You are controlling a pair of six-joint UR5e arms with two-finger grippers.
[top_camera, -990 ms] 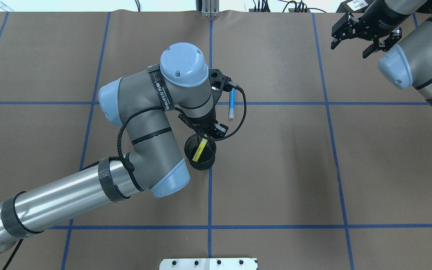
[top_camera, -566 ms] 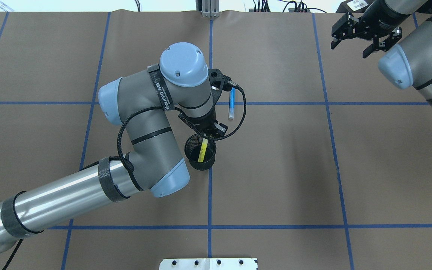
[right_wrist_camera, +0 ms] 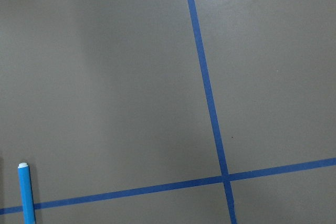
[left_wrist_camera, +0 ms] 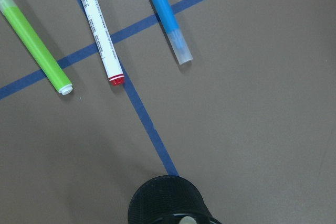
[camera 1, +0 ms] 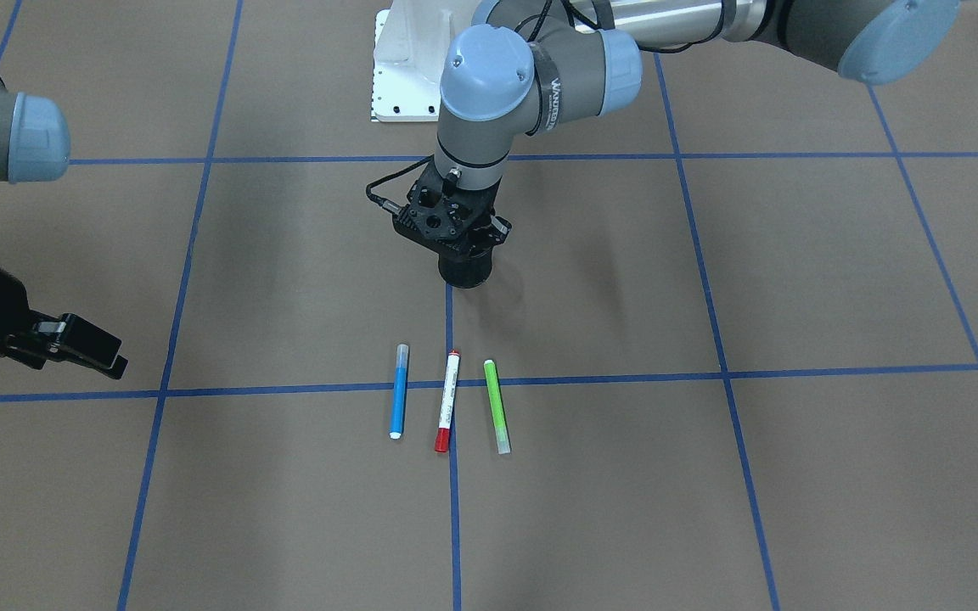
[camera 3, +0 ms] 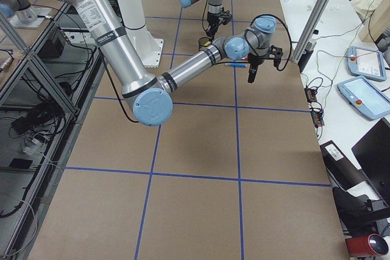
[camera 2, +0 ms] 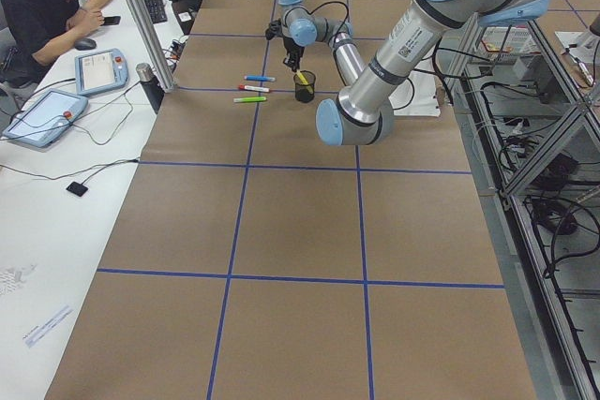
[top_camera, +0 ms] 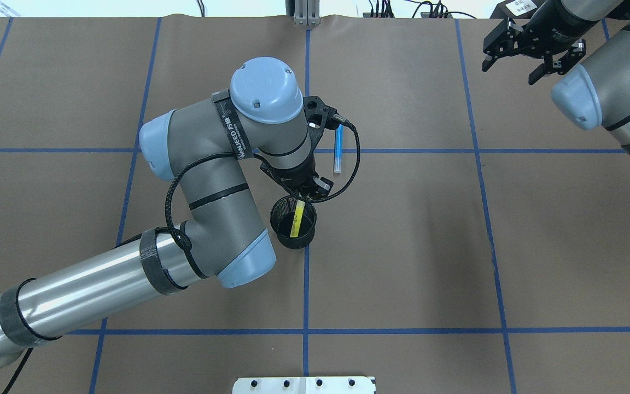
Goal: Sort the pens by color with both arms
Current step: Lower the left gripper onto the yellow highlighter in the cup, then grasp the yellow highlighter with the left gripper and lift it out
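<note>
Left gripper [top_camera: 305, 194] over the black mesh cup [top_camera: 278, 234], three pens lying just beyond it.

The yellow pen [top_camera: 296, 218] stands steeply in the cup, its top end at the left gripper's fingertips; I cannot tell whether they are clamped on it or apart. Beyond the cup, away from the robot's base, three more pens lie side by side without touching. From the robot's left they are the green pen [camera 1: 497, 406], the white pen with red cap [camera 1: 448, 399] and the blue pen [camera 1: 400, 392]. Their long axes point roughly away from the robot. That makes four pens, one per colour, and one cup. The left gripper is much nearer to them. The right gripper [top_camera: 508, 75] hangs well apart on the right, fingers spread and empty.
</note>
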